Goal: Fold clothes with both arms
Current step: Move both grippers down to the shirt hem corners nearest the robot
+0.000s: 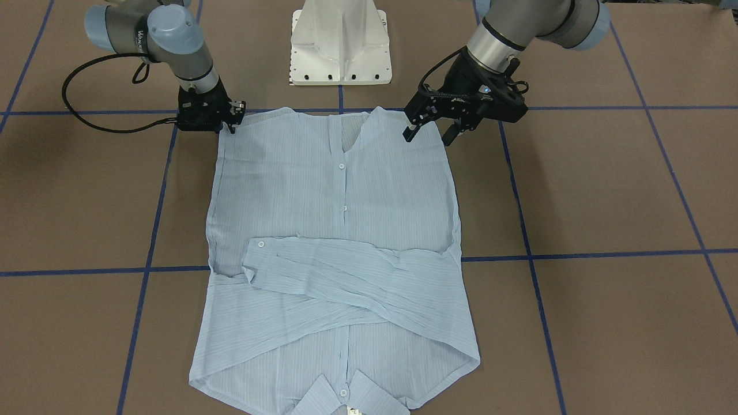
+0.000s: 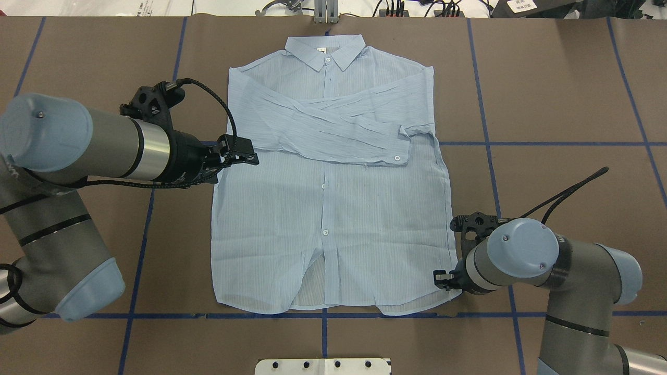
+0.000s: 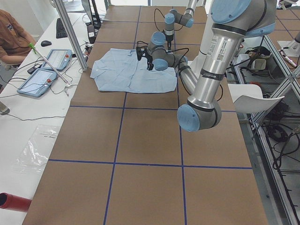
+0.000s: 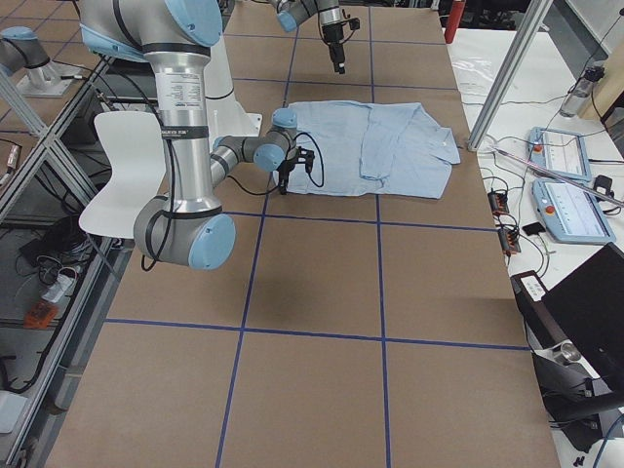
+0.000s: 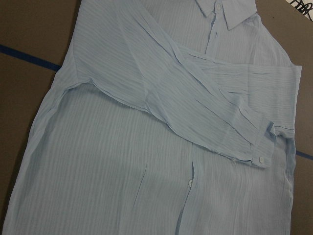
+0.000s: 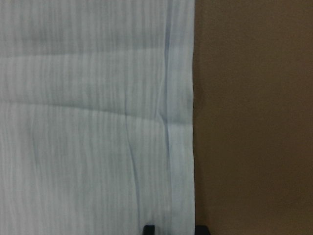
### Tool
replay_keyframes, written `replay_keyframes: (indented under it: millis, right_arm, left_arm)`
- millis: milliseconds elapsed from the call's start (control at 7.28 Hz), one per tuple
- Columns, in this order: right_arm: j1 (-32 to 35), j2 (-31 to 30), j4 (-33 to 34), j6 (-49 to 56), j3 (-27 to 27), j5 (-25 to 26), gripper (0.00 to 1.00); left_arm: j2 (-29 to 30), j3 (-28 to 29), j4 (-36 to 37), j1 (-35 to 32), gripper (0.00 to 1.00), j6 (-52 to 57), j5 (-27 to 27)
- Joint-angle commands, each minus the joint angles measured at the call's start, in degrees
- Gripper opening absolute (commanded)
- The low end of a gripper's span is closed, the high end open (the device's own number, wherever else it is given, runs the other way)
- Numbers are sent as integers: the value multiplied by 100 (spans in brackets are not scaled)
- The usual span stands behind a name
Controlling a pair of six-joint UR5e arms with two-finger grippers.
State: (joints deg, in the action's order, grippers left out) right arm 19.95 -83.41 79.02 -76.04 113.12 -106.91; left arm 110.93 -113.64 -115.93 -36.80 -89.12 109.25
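From the front we see the striped shirt [image 1: 340, 230] flat on the brown table [image 1: 605, 190], sleeves crossed. The right gripper [image 1: 232, 120] sits low at one hem corner, and the left gripper [image 1: 428, 138] hovers over the other with its fingers spread. We judge the hem-to-collar fold is beginning, so both must next pinch their corners. Overhead, the collar tag [image 2: 321, 50] is unreadable. In the right wrist view, parted fingertips [image 6: 149, 228] straddle the shirt's edge, unclamped.
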Motion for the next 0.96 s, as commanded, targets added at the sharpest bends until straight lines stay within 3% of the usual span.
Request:
replay_keyframes:
  millis: [0, 412, 824]
  right_arm:
    - [0, 0, -9, -7, 26, 12, 0]
    - [9, 27, -9, -16, 114, 29, 0]
    - [18, 70, -18, -24, 202, 82, 0]
  left_arm:
    - [-1, 52, 0, -3, 100, 0, 0]
    - [-97, 113, 9, 6, 100, 0, 26]
    - [-807, 114, 26, 635, 100, -87, -157]
